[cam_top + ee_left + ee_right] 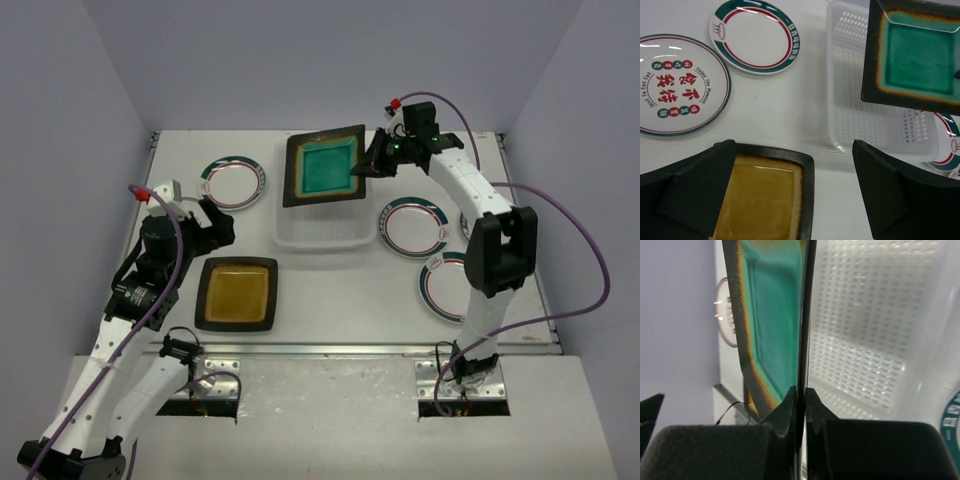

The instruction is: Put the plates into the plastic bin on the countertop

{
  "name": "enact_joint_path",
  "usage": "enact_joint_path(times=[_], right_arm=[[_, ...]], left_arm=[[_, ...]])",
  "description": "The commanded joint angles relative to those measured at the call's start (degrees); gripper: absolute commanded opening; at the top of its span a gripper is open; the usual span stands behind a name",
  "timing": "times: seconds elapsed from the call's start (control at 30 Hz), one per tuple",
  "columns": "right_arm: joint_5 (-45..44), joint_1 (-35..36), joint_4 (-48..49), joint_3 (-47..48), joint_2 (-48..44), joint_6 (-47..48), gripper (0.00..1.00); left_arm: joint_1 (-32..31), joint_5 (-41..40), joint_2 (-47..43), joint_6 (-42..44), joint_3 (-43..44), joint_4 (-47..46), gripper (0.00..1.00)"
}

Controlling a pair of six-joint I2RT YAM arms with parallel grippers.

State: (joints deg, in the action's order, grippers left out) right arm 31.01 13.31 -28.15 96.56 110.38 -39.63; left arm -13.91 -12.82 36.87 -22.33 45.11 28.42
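Plate with teal centre [326, 167] hung over plastic bin [322, 236], its right edge pinched between fingers of right gripper [370, 165], left gripper [214, 224] stood wide apart, empty, over amber plate [237, 293] lying on countertop [340, 300].

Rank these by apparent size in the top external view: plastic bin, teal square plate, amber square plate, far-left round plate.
1. Plastic bin, though partly covered.
2-3. Teal square plate and amber square plate: they look alike, and the teal one is raised nearer the camera, so unranked.
4. Far-left round plate.
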Motion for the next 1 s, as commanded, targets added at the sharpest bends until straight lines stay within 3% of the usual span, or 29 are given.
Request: enact_joint_path(times=[0.0,0.2,0.97], right_arm=[[-0.1,-0.4,-6.2,14.3,5.0,5.0,0.0],[-2.0,0.3,-12.1,18.4,8.6,8.3,0.0],[-6.4,5.1,-3.4,14.8,13.2,4.1,0.0]], left_arm=[[-0.5,0.1,-0.9,0.7,0.1,-2.7,1.0],[-0.5,0.1,-1.1,0.8,0.1,-2.8,1.0],[-0.5,-0.1,-0.8,0.8,0.1,-2.7,1.0]])
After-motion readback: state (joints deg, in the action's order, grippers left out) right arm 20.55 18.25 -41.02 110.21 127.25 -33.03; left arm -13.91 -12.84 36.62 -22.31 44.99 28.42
